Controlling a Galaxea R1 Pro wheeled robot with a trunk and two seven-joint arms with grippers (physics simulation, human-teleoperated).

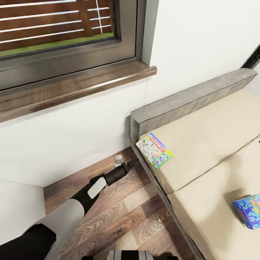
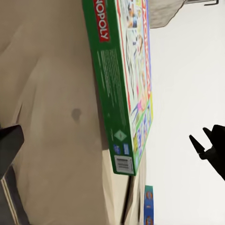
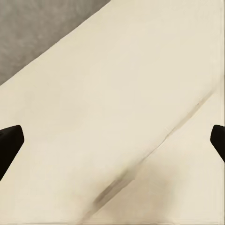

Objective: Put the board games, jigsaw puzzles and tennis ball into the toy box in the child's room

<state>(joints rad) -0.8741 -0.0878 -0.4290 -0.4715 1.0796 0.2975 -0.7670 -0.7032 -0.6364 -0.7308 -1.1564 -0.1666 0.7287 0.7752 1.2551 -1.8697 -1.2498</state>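
We bring our left pincer (image 1: 130,163), spread wide and empty, level to the white-green Monopoly board game (image 1: 154,150) at the beige bed's (image 1: 213,144) edge, to pinch its overhanging side squarely.

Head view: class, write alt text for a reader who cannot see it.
A white-green Monopoly board game box and a smaller blue colourful game box lie on a beige bed. The robot's left gripper reaches toward the Monopoly box, above the wooden floor.

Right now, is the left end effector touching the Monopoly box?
Apart. The head view shows the bed's edge between the left end effector and the Monopoly box on the bed.
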